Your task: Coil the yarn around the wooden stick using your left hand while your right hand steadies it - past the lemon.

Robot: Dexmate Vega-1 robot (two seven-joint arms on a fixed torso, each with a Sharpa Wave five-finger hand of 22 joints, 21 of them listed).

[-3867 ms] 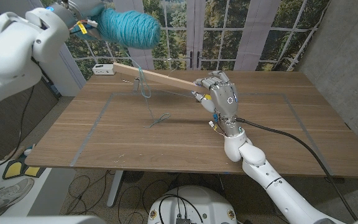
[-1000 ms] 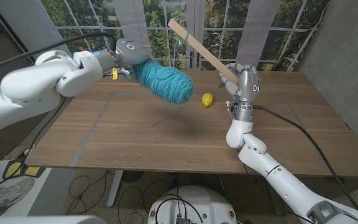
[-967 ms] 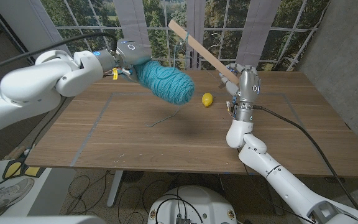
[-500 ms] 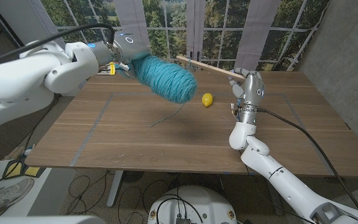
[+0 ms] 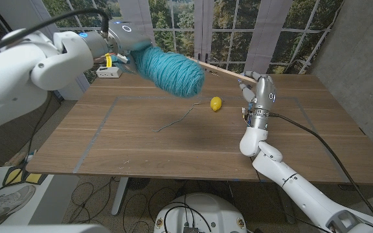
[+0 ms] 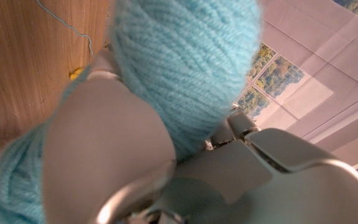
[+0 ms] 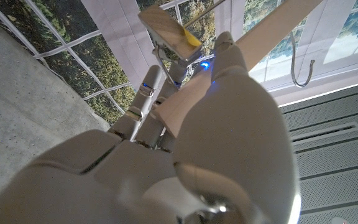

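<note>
A loose teal yarn strand is lying on the wooden table near its middle, one end trailing toward the lemon. Just beyond it, the small yellow lemon is sitting on the tabletop, apart from both hands.

To the right of the lemon, the right hand is standing upright above the table, its fingers wrapping one end of the wooden stick. In the right wrist view the fingers are closing around the flat stick. The stick is lying roughly level in the air, reaching from that hand toward the yarn ball.

On the left, the left hand is holding the teal yarn ball aloft over the far part of the table; the left wrist view shows its fingers gripping the ball. The ball's tip is overlapping the stick's free end; contact cannot be judged.

A white power strip is resting at the far left edge, before the windows.
</note>
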